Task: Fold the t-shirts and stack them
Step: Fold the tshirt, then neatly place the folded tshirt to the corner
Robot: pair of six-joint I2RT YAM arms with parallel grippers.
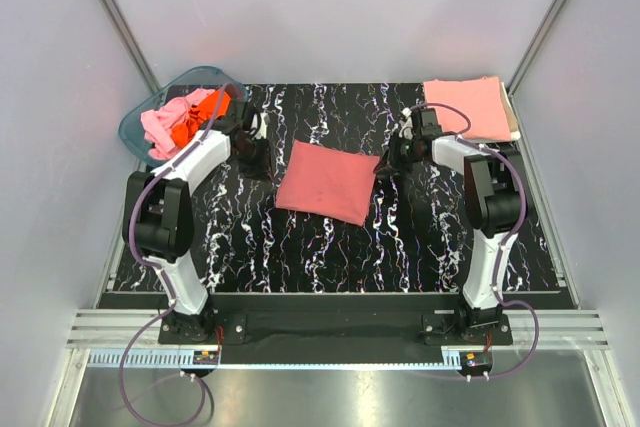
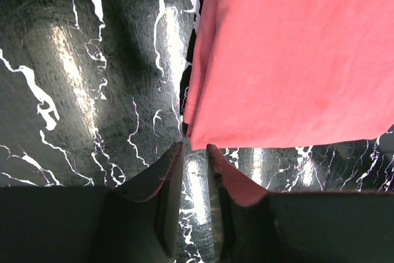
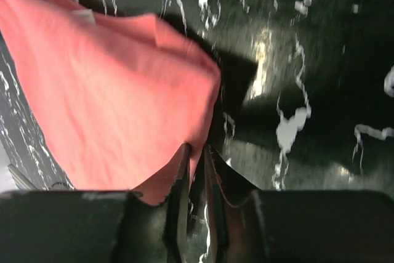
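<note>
A folded brick-red t-shirt lies mid-table. It fills the upper right of the left wrist view and the left of the right wrist view, where its white label shows. My left gripper sits at the shirt's near-left corner. Its jaws stand a narrow gap apart with only table between them, the corner just beyond the tips. My right gripper is at the far-right corner, its jaws nearly together with the cloth edge by the tips.
A folded salmon-pink t-shirt lies at the back right corner. A translucent teal tub at the back left holds a crumpled pink t-shirt and an orange one. Grey walls enclose the black marbled table.
</note>
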